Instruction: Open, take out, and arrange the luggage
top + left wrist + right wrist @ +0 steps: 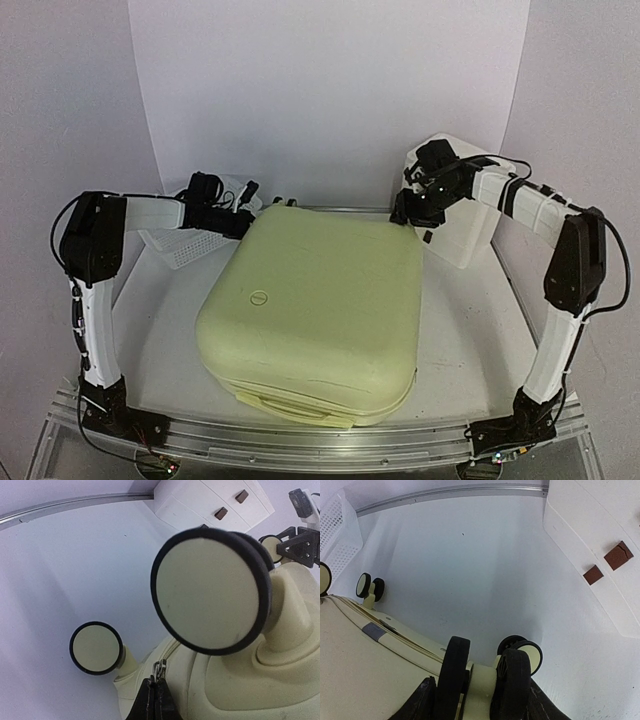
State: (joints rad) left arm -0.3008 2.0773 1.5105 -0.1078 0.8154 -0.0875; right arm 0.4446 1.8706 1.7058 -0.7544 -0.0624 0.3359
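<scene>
At the near edge of the table (pixel 470 340), just beyond the arm bases, the suitcase (pixel 315 310) lies flat on its broad side. Its lid is closed, its carry handle (pixel 290 408) faces the robot and its wheels point away. Lying this way it puts the zip seam around its side within reach, and the top half could swing up once the zip is undone. So I judge that opening is the step in hand, with nothing taken out yet.

Both arms reach past the shell to its far corners. At the far-left corner the left gripper (pixel 155 702) has its fingers pressed together on the small metal zip pull (pixel 159 667), which sits in the seam close by a wheel. The pinch is right at the fingertips, as so thin a tab demands, and looks set to drag the slider along the seam. At the far-right corner the right gripper (pixel 476 702) stands half spread, with one finger on each side of the double wheel (pixel 482 677), and seems to press against its tyres. That hold most likely serves to shift or turn the case.

Farther back, a white mesh basket (pixel 185 245) sits just beside the left corner and a white drawer box (pixel 462 240) stands near the right one. They may be places for whatever comes out.
</scene>
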